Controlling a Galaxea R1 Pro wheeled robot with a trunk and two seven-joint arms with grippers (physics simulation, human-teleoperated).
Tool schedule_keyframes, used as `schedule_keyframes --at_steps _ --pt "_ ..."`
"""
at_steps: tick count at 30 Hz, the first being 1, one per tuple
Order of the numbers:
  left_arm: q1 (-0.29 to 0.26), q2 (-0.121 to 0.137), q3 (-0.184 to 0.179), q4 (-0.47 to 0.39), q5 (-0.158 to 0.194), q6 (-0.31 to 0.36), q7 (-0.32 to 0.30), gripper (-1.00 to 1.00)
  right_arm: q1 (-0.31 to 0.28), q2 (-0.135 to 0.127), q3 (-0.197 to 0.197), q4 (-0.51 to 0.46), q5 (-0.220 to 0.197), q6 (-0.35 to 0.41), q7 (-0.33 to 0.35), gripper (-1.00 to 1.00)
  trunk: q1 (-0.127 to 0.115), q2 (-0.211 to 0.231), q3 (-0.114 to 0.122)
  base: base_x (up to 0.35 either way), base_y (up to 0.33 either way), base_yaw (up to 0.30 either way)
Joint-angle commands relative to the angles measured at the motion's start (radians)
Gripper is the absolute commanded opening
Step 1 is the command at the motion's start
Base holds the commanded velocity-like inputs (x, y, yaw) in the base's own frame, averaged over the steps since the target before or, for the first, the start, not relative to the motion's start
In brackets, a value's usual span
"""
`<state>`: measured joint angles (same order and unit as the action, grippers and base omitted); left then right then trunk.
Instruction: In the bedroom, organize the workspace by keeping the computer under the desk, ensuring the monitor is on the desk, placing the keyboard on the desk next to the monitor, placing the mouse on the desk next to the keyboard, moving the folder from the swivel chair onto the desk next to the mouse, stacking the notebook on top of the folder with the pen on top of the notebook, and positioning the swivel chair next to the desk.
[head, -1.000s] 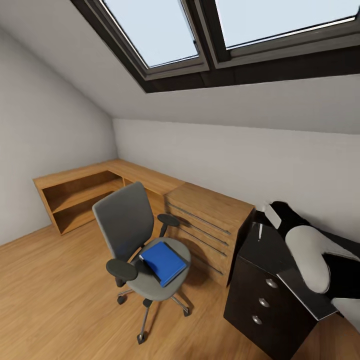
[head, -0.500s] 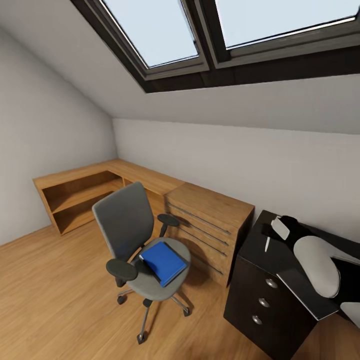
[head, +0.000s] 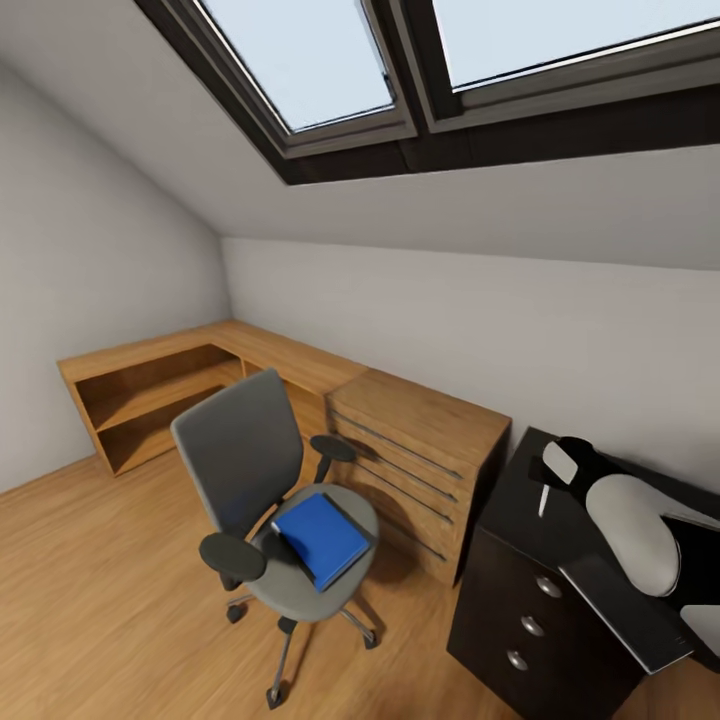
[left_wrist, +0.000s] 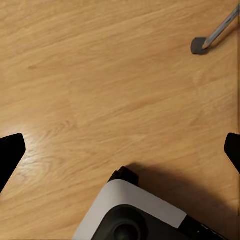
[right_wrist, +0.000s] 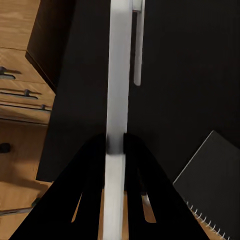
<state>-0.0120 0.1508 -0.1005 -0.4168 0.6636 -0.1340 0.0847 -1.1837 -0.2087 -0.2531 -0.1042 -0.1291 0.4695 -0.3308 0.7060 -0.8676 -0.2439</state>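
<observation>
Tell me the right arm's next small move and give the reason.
Probably keep the right end effector drawn in over the black cabinet. Its fingers appear closed on the thin white pen, held above the black cabinet. The task's things belong on the desk.
</observation>
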Motion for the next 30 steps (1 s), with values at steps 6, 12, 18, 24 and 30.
schedule_keyframes --at_steps 6,12,18,24,30 --pt "-0.001 0.001 -0.008 -0.001 0.007 -0.004 0.007 1.0 -0.001 0.0 0.0 0.021 -0.012 0.004 -0.003 -1.0 0.001 -0.001 -0.001 0.196 0.0 0.0" --pt "0.0 0.002 -0.001 -0.001 0.012 -0.003 0.015 1.0 -0.001 -0.006 0.001 0.057 -0.012 0.005 0.003 -1.0 0.001 -0.001 -0.001 0.051 0.0 0.0" --pt "0.0 0.003 0.003 -0.002 0.016 -0.004 0.016 1.0 0.033 -0.014 0.002 0.07 -0.012 -0.001 0.004 -1.0 0.016 -0.029 -0.014 0.002 0.0 0.0" --pt "0.0 0.003 0.004 -0.003 0.016 -0.027 0.016 1.0 0.057 -0.013 0.002 0.07 -0.012 -0.005 0.004 -1.0 0.039 -0.071 -0.033 0.0 0.0 0.0" --pt "0.0 0.003 0.004 -0.003 0.015 -0.06 0.017 1.0 0.059 -0.015 0.002 0.069 -0.012 -0.006 0.004 -1.0 0.062 -0.113 -0.052 0.0 0.0 0.0"
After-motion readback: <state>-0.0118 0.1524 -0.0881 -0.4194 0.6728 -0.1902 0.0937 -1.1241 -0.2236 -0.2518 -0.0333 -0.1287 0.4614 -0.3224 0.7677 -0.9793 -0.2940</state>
